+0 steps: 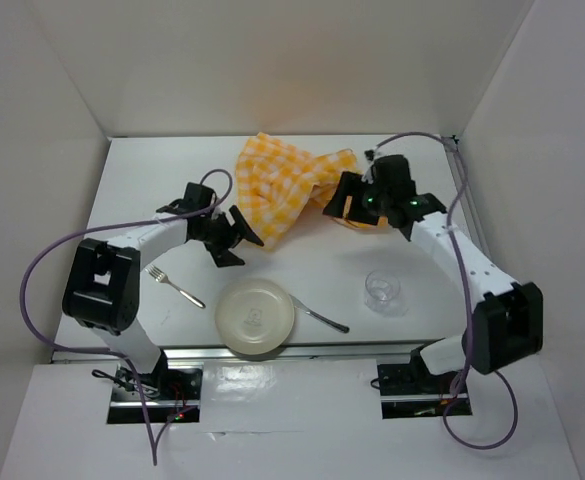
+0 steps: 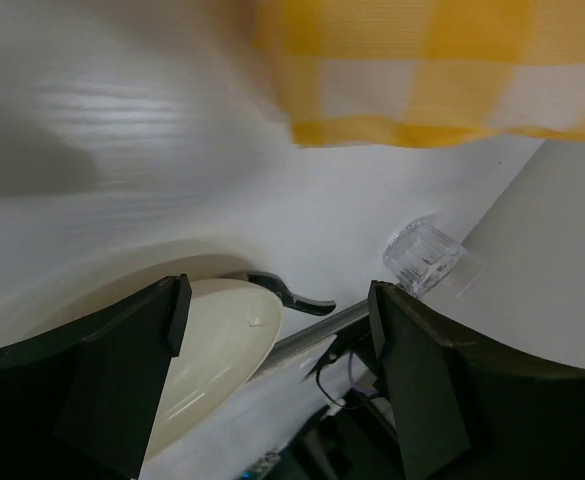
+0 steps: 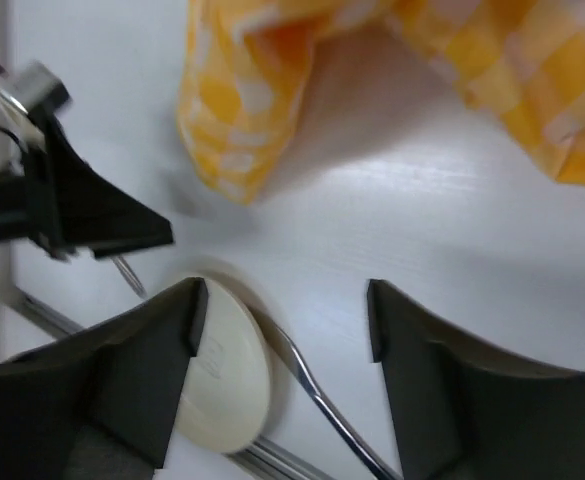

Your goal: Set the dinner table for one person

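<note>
The white dinner table [image 1: 162, 180] carries a crumpled yellow-and-white checked cloth [image 1: 287, 190] at the back middle. A cream plate [image 1: 256, 317] sits at the front edge, with a fork [image 1: 175, 285] to its left, a metal knife [image 1: 319, 316] to its right and a clear glass [image 1: 382, 290] further right. My left gripper [image 1: 234, 238] is open and empty just left of the cloth's lower corner. My right gripper [image 1: 340, 205] is open and empty at the cloth's right edge. The left wrist view shows the cloth [image 2: 422, 70], plate [image 2: 212, 350] and glass [image 2: 424, 255].
A metal rail [image 1: 322, 352] runs along the table's front edge, just in front of the plate. White walls enclose the table on the left, back and right. The right wrist view shows the cloth [image 3: 262, 90], plate [image 3: 227, 375], knife [image 3: 322, 400] and my left gripper [image 3: 82, 215].
</note>
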Robot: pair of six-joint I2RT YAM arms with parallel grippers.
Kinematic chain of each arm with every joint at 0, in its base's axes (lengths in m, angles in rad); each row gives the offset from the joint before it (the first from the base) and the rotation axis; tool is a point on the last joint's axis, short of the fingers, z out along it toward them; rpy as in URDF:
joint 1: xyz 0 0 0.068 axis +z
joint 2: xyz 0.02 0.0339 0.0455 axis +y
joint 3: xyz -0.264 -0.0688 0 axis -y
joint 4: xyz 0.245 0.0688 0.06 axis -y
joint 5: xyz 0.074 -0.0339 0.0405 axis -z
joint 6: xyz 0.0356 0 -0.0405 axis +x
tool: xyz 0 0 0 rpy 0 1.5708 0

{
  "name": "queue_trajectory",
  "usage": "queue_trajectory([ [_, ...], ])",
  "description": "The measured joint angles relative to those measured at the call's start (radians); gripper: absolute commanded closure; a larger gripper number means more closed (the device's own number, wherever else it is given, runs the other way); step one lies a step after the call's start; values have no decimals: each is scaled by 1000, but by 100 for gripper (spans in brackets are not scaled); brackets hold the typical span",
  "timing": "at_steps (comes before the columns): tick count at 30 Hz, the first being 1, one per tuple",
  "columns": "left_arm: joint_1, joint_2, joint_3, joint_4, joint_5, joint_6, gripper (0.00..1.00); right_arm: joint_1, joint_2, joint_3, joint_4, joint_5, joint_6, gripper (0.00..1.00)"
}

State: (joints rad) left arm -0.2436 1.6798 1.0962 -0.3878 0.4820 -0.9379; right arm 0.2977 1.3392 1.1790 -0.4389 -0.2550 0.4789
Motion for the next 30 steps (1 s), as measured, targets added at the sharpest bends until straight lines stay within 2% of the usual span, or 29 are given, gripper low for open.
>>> queue_trajectory([
  [2, 26, -9, -76, 28, 18, -45, 10, 56, 67, -20, 3, -14, 12, 2],
  [3, 40, -14, -100, 27, 12, -63, 10, 93, 101, -20, 7, -24, 10, 0],
  [9, 134, -138, -105, -29, -65, -59, 10, 277, 281, -5, 103, -30, 55, 0],
  [15, 287, -321, -83, -84, -93, -16, 10, 340, 502, 103, 190, 74, 177, 0],
  [19, 379, -382, -84, -130, -93, 18, 10, 356, 637, 206, 228, 137, 260, 0],
  [21, 413, -404, -92, -146, -89, 30, 12, 365, 694, 235, 270, 166, 306, 20],
  [22, 430, -414, -97, -154, -81, 42, 12, 371, 702, 235, 286, 183, 322, 37],
  [23, 439, -420, -102, -158, -72, 48, 12, 379, 709, 237, 302, 205, 344, 71],
  [24, 450, -426, -110, -163, -66, 50, 12, 388, 715, 248, 304, 221, 350, 88],
  [25, 458, -430, -117, -167, -58, 53, 12, 397, 724, 271, 300, 238, 364, 100],
  [30, 483, -432, -126, -195, -24, 94, 12, 457, 752, 433, 315, 277, 347, 100],
])
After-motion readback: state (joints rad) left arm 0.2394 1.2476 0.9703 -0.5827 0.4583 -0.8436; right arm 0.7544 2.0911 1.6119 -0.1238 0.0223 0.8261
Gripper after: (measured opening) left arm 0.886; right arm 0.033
